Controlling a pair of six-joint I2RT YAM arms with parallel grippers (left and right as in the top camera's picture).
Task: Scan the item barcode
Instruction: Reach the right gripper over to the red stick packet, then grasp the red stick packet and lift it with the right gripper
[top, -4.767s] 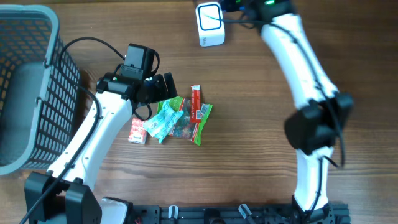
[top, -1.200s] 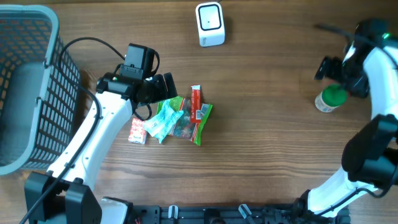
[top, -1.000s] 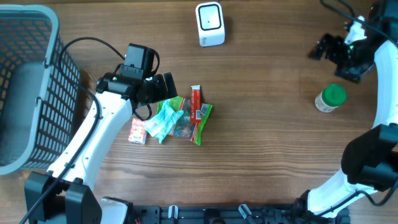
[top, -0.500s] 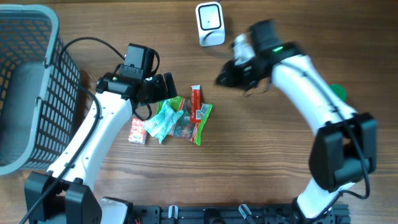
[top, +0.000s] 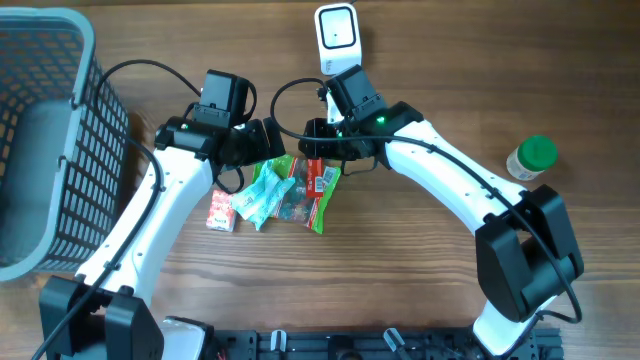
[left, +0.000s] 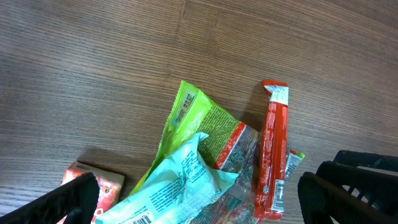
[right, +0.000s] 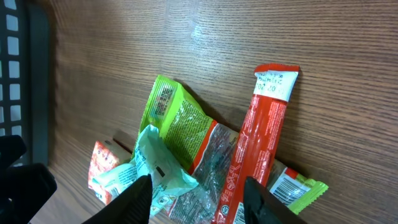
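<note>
A pile of snack packets lies mid-table: a red stick packet (top: 315, 165) (right: 258, 143) (left: 272, 143), a green packet (right: 180, 118) (left: 199, 118), a mint packet (top: 262, 195) (right: 158, 171) (left: 186, 180) and a small orange box (top: 221, 210) (left: 102, 186). My right gripper (top: 312, 148) (right: 199, 199) hovers over the pile. Its jaws are partly apart with nothing between them, one on either side of the green and red packets. My left gripper (top: 262, 150) (left: 199, 199) hangs wide open above the pile's left part, holding nothing. The white scanner (top: 338, 38) stands at the back.
A dark wire basket (top: 40, 140) fills the left edge. A small bottle with a green cap (top: 528, 158) stands at the right, away from both arms. Both grippers are close together over the pile.
My right arm swung from the far right, leaving the green-capped bottle there, to above the packets, and its jaws narrowed. The left arm has not moved.
</note>
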